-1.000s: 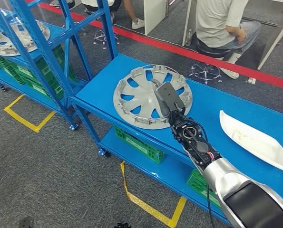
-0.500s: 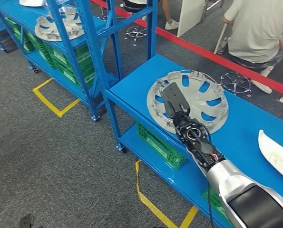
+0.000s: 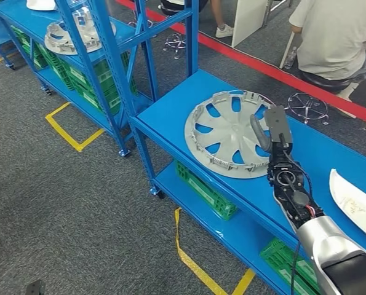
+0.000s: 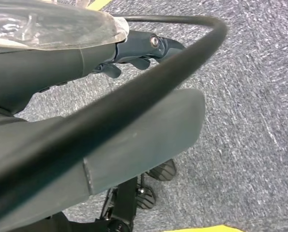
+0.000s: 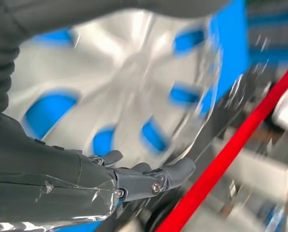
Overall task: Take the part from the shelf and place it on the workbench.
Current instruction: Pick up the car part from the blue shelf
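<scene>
The silver hubcap (image 3: 230, 133) lies flat on the blue surface (image 3: 171, 117), and the right hand (image 3: 270, 130), far nearer than the hanging left hand (image 4: 98, 43), hovers over its near-right rim with fingers (image 5: 149, 178) extended, holding nothing.

Head view: high, facing forward and down onto the blue workbench (image 3: 181, 117).
Right wrist view: close behind the right hand (image 5: 98, 183); shares the wheel cover (image 3: 227, 132).
Left wrist view: faces the floor (image 4: 251, 121).
</scene>
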